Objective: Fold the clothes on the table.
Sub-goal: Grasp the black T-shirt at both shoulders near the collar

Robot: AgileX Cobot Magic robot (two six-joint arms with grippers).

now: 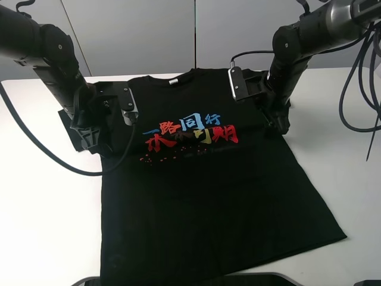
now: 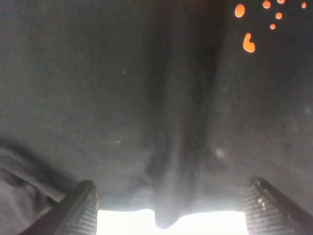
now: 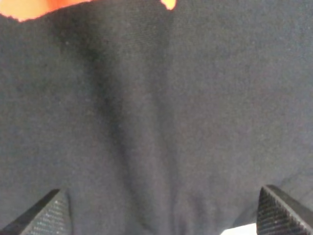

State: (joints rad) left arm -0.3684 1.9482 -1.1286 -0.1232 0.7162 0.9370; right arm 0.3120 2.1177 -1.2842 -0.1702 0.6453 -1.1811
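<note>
Lying front-up and spread flat across the middle of the white table (image 1: 36, 226), the black T-shirt (image 1: 220, 202) is seen with no fold yet made in its body, so the whole of the folding is judged to be left. The left gripper (image 2: 171, 196) is set at one shoulder and the right gripper (image 3: 161, 196) at the other. On each, the fingers are spread wide, with fabric lying between them unpinched. The sleeves are largely hidden by the grippers. The left arm's own black cable (image 1: 36, 149) hangs in a loop over the shirt's edge and could be snagged when that side is carried across.
</note>
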